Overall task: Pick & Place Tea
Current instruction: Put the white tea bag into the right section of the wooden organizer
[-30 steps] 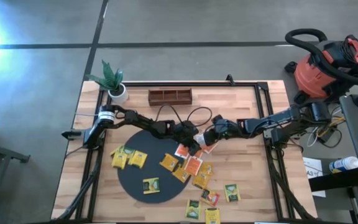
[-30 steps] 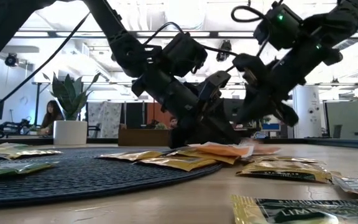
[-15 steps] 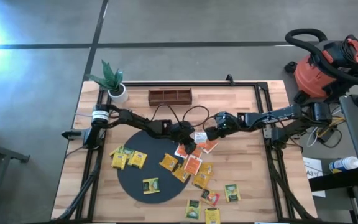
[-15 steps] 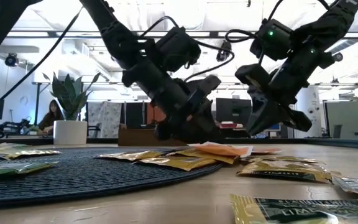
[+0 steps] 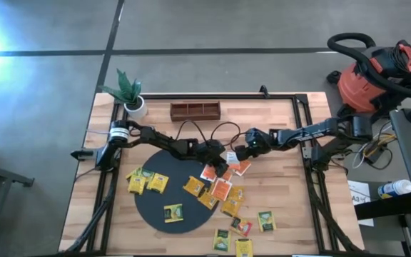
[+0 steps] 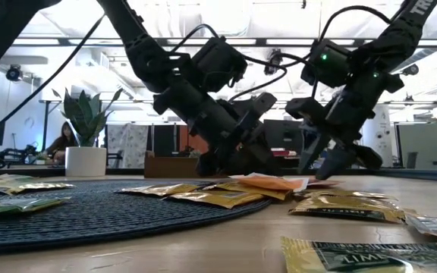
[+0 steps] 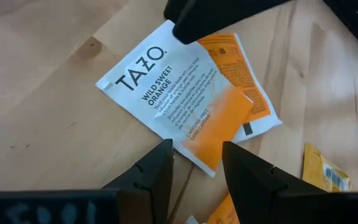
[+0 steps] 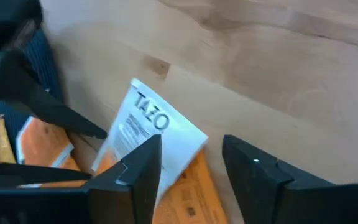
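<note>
High view: your left gripper [image 5: 225, 159] and right gripper [image 5: 238, 152] meet near the middle of the frame, just off the upper right rim of the black round mat [image 5: 155, 207]. Between them lies the white-and-orange Tazo packet [image 5: 230, 157]. The other tea packets [image 5: 223, 191] are scattered over the mat and the bare wood toward the lower centre. The wooden compartment tray [image 5: 195, 109] sits well apart, at upper centre. With both arms on one packet, you risk knocking the grippers together.

Low view: the left gripper [image 6: 241, 148] slants down at centre and the right gripper [image 6: 340, 155] hangs just to its right, fingers spread, both low over the orange packets [image 6: 268, 182]. Neither carries anything. A descent here could shove the stack instead of taking one packet.

Left wrist view: the fingers [image 7: 157, 168] are parted and empty, their tips just beside the orange edge of the "Wild Sweet Orange" packet [image 7: 179, 106]. It overlaps a second orange packet [image 7: 244, 93], so you may lift two, or pinch only a corner and drop it.

Right wrist view: these fingers [image 8: 138, 165] are also released and empty, straddling the same packet [image 8: 151, 134]. The flat foil on smooth wood may slide away as you close.
</note>
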Tool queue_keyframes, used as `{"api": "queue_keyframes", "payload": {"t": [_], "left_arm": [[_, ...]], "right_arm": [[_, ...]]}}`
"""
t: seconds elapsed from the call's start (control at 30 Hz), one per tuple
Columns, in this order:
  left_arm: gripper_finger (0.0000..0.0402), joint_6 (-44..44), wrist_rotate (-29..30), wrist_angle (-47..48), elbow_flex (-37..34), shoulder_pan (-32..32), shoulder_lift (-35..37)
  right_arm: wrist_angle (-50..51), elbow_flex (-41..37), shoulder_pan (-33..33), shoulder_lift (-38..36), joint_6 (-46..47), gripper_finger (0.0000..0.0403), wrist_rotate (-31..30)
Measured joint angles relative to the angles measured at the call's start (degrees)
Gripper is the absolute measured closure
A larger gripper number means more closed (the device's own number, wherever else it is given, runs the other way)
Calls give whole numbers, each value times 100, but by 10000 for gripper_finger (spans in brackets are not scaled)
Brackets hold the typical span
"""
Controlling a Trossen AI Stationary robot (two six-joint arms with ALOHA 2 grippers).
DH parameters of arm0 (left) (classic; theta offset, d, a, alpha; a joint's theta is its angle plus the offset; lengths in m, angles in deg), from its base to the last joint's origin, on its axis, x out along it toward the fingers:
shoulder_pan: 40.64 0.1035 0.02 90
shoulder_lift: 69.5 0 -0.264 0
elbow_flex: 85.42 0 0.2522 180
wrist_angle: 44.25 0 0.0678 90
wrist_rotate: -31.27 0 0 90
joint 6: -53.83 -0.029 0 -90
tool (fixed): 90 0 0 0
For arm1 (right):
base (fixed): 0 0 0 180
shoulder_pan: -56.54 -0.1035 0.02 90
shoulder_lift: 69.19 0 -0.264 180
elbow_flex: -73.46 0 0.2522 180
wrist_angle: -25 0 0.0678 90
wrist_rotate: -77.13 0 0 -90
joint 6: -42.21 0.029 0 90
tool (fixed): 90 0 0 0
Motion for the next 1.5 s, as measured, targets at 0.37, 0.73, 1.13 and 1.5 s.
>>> {"api": "queue_keyframes", "payload": {"t": [0.37,0.73,1.13,1.5], "left_arm": [[260,59,74,-12,2,-5,-25],[260,59,205,-37,2,-2,-32],[260,348,479,205,-16,2,207],[260,149,2122,2474,-20,-317,2256]], "right_arm": [[-524,-6,28,213,-173,264,508],[-543,170,55,287,-651,350,1224],[-188,810,71,261,-1478,394,854],[213,1791,348,189,-3026,394,584]]}}
